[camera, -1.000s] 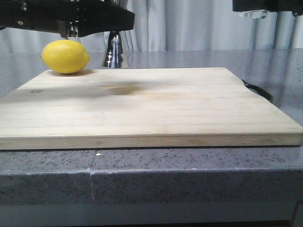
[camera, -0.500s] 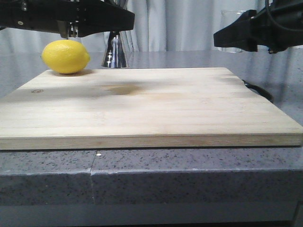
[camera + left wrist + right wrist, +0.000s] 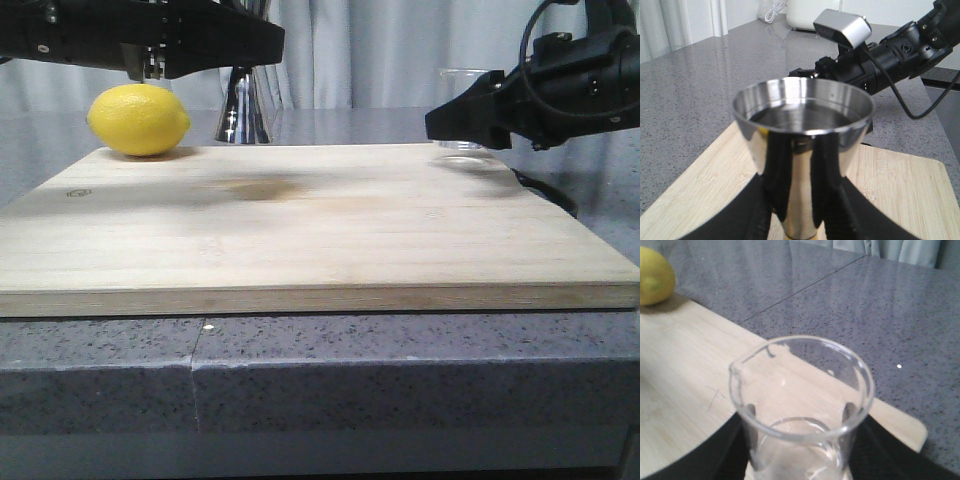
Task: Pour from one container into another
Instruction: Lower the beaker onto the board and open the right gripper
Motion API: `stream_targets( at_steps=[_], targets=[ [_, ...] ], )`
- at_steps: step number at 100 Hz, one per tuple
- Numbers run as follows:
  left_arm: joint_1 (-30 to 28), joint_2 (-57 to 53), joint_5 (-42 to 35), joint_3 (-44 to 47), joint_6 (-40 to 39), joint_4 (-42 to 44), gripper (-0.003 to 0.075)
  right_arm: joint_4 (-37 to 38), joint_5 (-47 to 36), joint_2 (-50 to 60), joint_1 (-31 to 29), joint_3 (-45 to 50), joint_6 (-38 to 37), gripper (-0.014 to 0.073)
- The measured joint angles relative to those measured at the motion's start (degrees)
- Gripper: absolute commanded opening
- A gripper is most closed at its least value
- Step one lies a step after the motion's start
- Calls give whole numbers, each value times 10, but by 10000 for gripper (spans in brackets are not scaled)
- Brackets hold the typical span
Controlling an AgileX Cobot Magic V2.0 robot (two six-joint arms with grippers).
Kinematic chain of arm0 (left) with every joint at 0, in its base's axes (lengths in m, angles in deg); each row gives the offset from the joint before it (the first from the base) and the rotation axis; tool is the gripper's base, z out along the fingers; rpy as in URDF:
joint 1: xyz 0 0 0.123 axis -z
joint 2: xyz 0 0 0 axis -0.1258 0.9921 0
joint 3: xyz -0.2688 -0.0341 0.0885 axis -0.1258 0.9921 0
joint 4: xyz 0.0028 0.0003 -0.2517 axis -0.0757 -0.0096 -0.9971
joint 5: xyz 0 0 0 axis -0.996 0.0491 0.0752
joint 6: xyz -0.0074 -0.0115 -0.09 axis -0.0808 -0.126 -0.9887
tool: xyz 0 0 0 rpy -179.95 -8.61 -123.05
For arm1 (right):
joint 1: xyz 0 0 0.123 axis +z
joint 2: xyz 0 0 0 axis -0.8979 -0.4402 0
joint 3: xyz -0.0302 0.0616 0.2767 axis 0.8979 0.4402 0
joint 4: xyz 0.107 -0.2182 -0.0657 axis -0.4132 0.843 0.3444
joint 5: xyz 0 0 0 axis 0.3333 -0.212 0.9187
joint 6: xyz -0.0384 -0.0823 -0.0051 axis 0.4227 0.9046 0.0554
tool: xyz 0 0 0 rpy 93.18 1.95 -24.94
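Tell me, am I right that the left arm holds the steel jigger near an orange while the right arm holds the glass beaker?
Not quite: it is a lemon, not an orange, as the front view shows. The left arm does hold the steel jigger, the right the glass beaker.

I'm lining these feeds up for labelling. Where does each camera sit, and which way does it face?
Front: low at the table edge, looking forward over the cutting board; both arms show.
Left wrist: on the left arm, looking over the jigger in the left gripper at the right arm.
Right wrist: on the right arm, looking down over the beaker.
Front and right wrist share the lemon.
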Motion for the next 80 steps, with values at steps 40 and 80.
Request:
stream_targets(
  at_steps=[40, 80],
  targets=[
    [0, 0, 0, 0, 0, 0, 169, 4, 17, -7, 7, 0, 10, 299],
    [0, 0, 0, 0, 0, 0, 169, 4, 30, -7, 7, -2, 11, 530]
  ],
)
